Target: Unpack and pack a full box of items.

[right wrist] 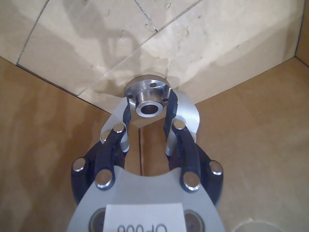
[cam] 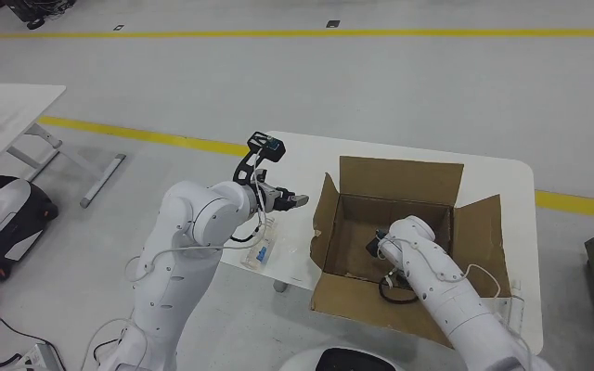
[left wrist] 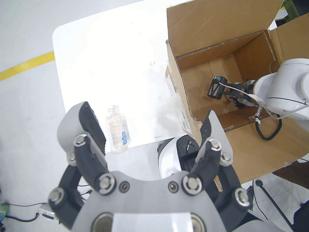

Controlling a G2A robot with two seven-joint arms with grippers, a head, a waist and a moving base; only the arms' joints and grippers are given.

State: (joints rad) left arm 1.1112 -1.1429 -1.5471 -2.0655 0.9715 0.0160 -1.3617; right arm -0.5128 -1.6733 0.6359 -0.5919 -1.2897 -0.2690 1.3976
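An open cardboard box (cam: 401, 180) stands on the white table (cam: 306, 162). My right arm is down inside it. There my right gripper (right wrist: 150, 102) is part open around a metal flange hub (right wrist: 147, 86), one finger on each side, in a corner of the box floor. My left gripper (cam: 290, 199) hangs open and empty above the table, left of the box (left wrist: 217, 20). Below it a clear plastic bottle (left wrist: 117, 131) lies on its side by the table's front edge, and it is also seen from the top (cam: 261, 252).
The box flaps (cam: 483, 236) stand spread outward on all sides. Bare tabletop (left wrist: 115, 56) lies left of and behind the box. A second white table (cam: 28, 102) stands far off to the left across the floor.
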